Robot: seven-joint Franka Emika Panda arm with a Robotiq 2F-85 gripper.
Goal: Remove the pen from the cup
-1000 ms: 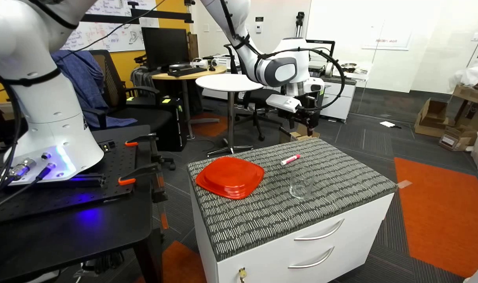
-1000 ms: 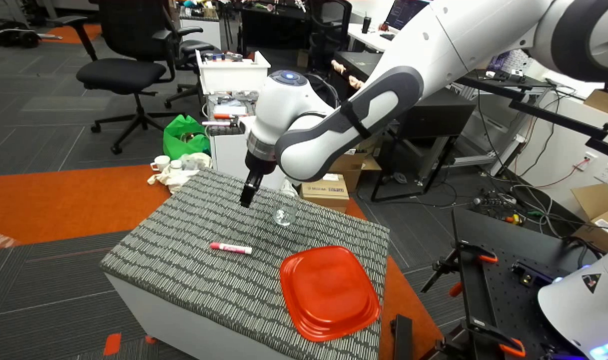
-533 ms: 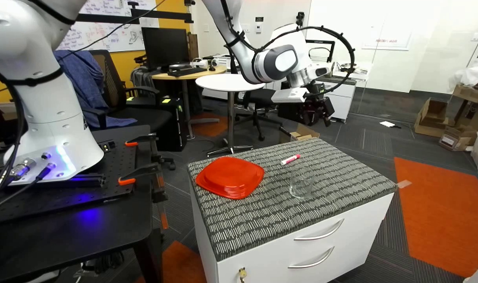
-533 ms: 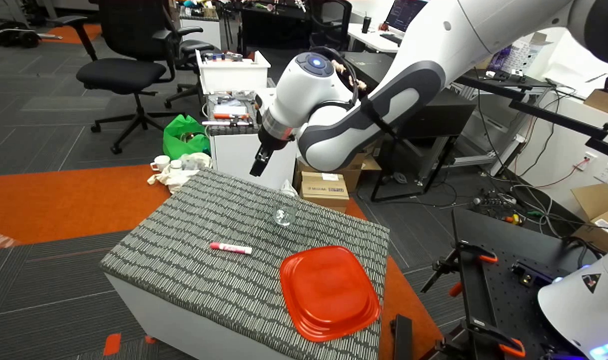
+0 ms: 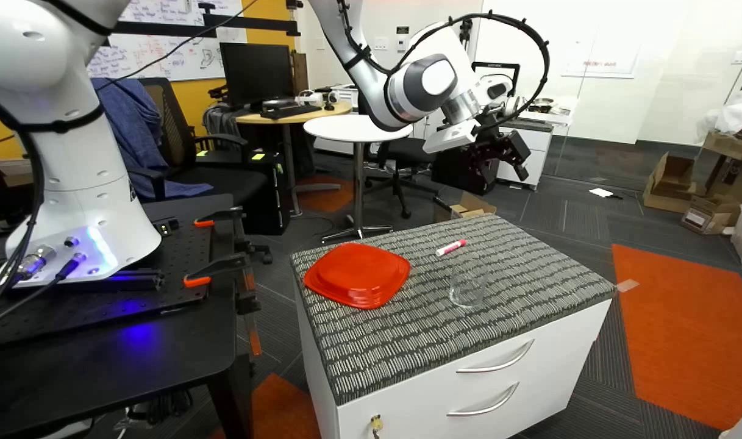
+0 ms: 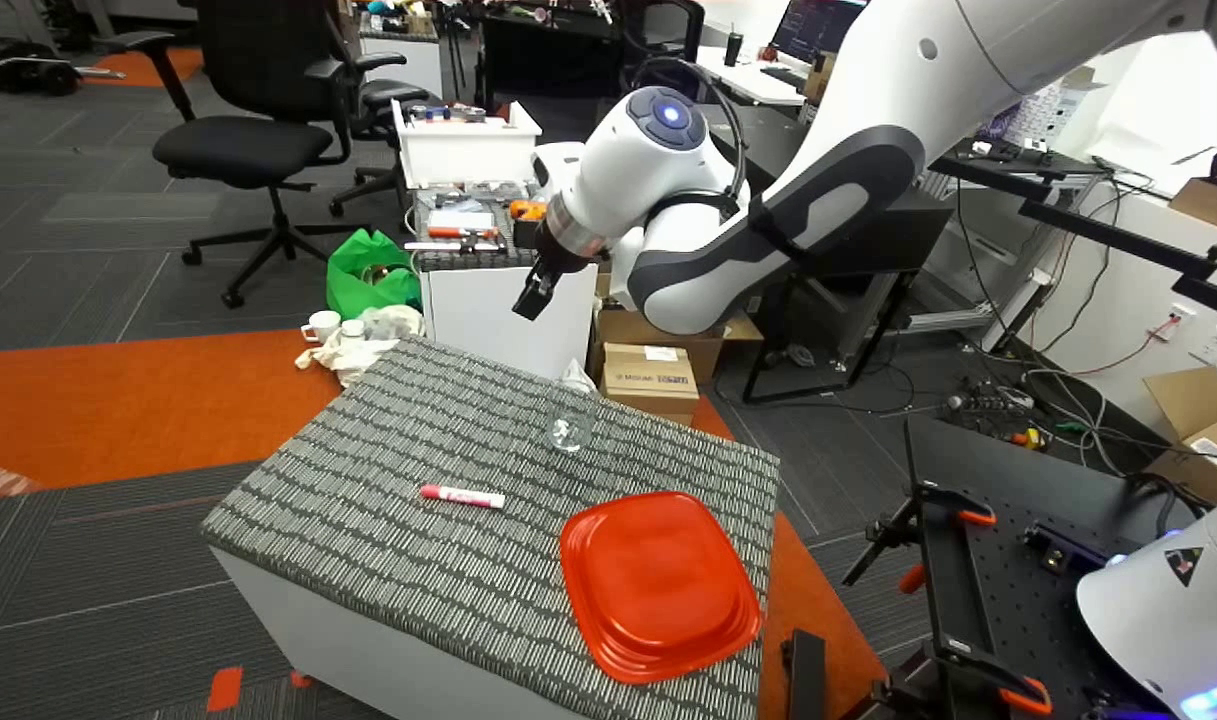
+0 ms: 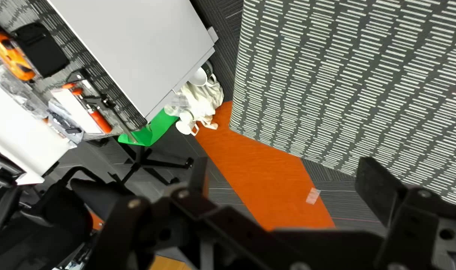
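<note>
The jaws stand wide, raised and well apart from everything on the bench (image 6: 368, 450), and it's the wrist view that gives us that broad gap between them. Lower than the jaws lies the pen (image 6: 463, 497), flat on the bench, outside the cup (image 6: 569, 425)! In the wrist view its red end pokes in, up and right of the jaws; both exterior views give it whole. Below the jaws too stands the cup, near the pen, caught only by the exterior views. A pale patch shows at its base; contents or glare, I can't tell. Farther from the jaws sits the orange-red dish (image 6: 658, 580), apart from both. In the wrist view and an exterior view, beyond the jaws and off the bench: a white mug (image 6: 321, 325) by pale cloth (image 6: 351, 360) and a green bag (image 6: 351, 285), its contents too small to name. Farther back, a white bin (image 6: 473, 160) holds little items (image 6: 448, 114).
</note>
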